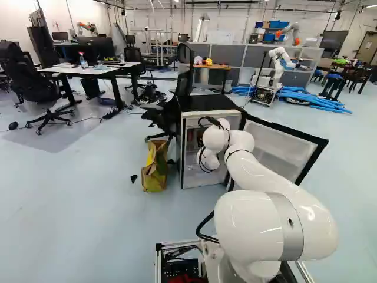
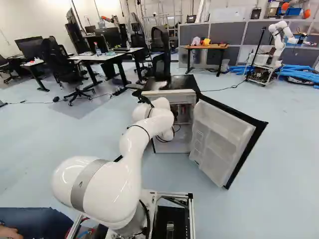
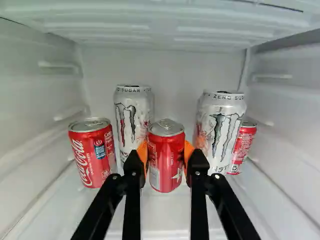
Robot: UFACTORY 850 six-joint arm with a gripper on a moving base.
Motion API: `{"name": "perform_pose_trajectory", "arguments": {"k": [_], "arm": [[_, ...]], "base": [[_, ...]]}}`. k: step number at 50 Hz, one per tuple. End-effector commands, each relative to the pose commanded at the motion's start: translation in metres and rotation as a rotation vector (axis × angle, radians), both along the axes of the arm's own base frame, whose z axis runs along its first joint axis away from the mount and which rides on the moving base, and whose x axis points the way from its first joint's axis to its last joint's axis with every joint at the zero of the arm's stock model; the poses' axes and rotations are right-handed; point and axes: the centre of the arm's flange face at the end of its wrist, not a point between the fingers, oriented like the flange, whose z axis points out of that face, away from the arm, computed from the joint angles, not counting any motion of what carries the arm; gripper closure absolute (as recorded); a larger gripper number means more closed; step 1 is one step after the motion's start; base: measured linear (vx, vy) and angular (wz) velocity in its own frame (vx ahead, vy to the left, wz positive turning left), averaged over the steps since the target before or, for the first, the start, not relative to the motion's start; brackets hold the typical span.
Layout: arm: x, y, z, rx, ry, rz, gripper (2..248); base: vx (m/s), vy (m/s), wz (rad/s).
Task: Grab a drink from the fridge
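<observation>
Gripping step: the end effector (image 3: 166, 153) is clamped on the small red can (image 3: 166, 172), orange pads (image 3: 143, 153) against both rounded sides.
Fridge (image 1: 206, 105): the next move probably calls for a level retreat, away from the tall cans (image 3: 220, 131) beyond.
Textures: smooth metal cylinders, ribbed white plastic overhead.

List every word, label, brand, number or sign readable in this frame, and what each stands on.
"Coca-Cola": red can, outside the end effector.
"O SUGAR": tall can beside it.
"ZERO SUG", running out of sight round the rim: other tall can.
Too small or blurred: remaining print on these, and that on the held can and the half-hidden can.
Base views: no readable text, numbers or signs.
</observation>
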Motion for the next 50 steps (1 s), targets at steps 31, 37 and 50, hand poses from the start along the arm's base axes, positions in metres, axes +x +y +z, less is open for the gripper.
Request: {"name": "perform_pose_trajectory", "arguments": {"k": [31, 37, 50], "arm": [[-0.009, 0.001, 0.006, 0.006, 0.032, 0.0, 158], [-0.014, 0.002, 0.009, 0.008, 0.046, 0.0, 158], [-0.024, 0.005, 0.015, 0.014, 0.077, 0.001, 158]], "base": [[0.0, 0.0, 0.0], [0.0, 0.0, 0.0], [0.0, 0.0, 0.0]]}}
